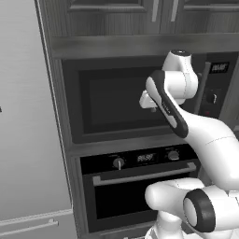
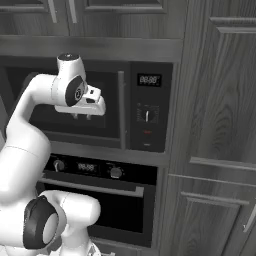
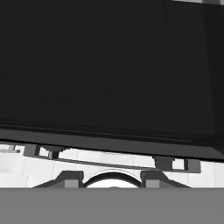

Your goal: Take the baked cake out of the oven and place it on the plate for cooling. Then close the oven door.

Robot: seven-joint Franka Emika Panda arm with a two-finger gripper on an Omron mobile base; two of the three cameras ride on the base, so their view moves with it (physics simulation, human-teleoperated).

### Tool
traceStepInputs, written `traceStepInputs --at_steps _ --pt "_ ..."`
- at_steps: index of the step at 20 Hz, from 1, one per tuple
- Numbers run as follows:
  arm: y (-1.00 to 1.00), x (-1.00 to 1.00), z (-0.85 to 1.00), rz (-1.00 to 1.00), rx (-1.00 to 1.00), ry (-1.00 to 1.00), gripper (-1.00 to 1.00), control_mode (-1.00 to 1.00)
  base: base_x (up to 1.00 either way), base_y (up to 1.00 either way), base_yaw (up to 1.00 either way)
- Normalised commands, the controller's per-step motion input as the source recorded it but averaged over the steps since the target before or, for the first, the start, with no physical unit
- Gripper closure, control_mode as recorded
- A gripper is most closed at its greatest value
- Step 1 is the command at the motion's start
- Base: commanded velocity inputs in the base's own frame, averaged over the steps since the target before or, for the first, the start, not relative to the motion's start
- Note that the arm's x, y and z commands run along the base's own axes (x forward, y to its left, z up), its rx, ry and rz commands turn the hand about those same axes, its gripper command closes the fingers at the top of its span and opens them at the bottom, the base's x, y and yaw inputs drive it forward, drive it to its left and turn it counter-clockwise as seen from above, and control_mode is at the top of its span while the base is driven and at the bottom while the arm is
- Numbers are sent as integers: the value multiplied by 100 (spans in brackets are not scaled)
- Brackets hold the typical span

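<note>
The black oven (image 1: 140,158) sits below the microwave, with two round knobs and a small display. Its oven door (image 1: 135,198) stands shut and upright, its long silver handle (image 1: 144,176) across the top; the door (image 2: 112,210) also shows in the right base view. My gripper (image 2: 82,117) hangs in front of the microwave glass, above the oven, fingers pointing down and apart with nothing between them. In the hand view the gripper (image 3: 109,177) looks down the dark appliance front onto the handle bar (image 3: 109,162). The cake and the plate are out of view.
A black microwave (image 1: 116,102) with a vertical bar handle (image 2: 121,105) and a control panel (image 2: 148,107) is right behind the hand. A tall pale fridge (image 1: 23,116) stands at the left, dark wood cabinets (image 2: 220,125) at the right and above.
</note>
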Motion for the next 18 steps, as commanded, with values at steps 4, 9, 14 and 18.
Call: traceStepInputs --at_steps 4,9,14,18 --pt "0 0 0 0 0 0 -100 100 -7 0 0" --pt "0 0 0 0 0 0 -100 100 -53 -14 0" --pt "0 0 0 0 0 0 -100 100 -69 -39 1" --pt "0 0 0 0 0 0 -100 100 -25 -39 15"
